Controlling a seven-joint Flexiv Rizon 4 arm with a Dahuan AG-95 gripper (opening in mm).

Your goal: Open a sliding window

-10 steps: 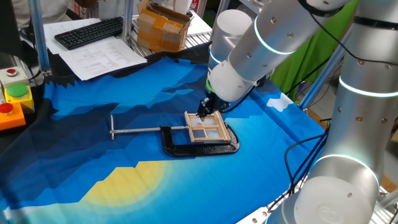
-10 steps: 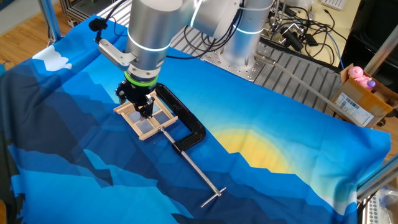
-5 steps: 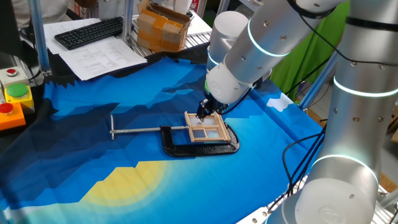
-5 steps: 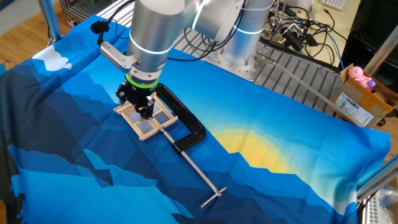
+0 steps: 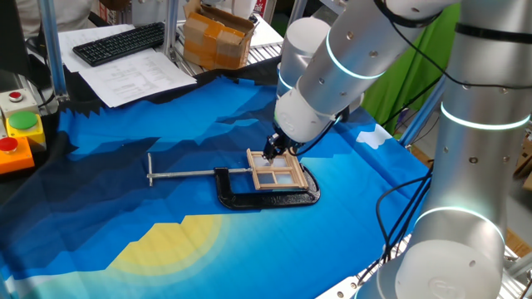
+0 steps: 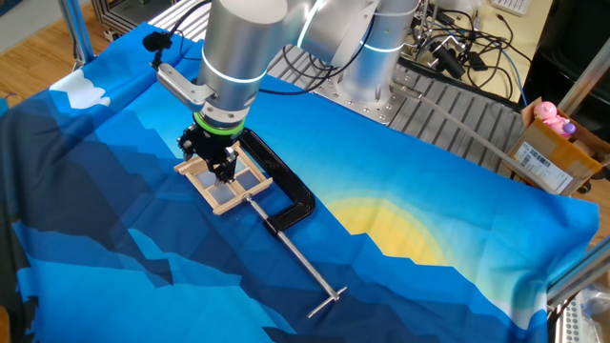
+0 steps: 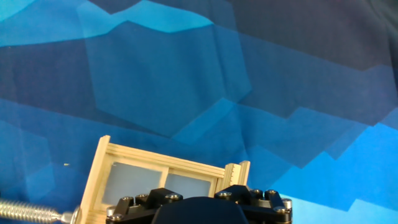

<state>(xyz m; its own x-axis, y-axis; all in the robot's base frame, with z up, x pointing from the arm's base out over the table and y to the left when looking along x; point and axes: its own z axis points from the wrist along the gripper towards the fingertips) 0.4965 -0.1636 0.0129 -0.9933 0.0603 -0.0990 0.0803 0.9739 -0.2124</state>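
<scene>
The window [image 5: 278, 173] lay flat on the cloth [image 5: 166, 208], held within the clamp [image 5: 270, 198], whose screw bar [image 5: 187, 174] ran out to the left in one fixed view. The gripper [image 6: 221, 170] stood directly over the window's middle. Behind the cloth, a keyboard [image 5: 119, 41] lay on papers [image 5: 133, 76], a box [image 5: 218, 33] to its right. Buttons [image 5: 17, 133] sat at the left edge.

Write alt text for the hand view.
The black tool fills the bottom edge, over a small wooden sliding window with pale panes that lies on a blue patterned cloth. A threaded metal screw tip meets the frame's lower left corner.
</scene>
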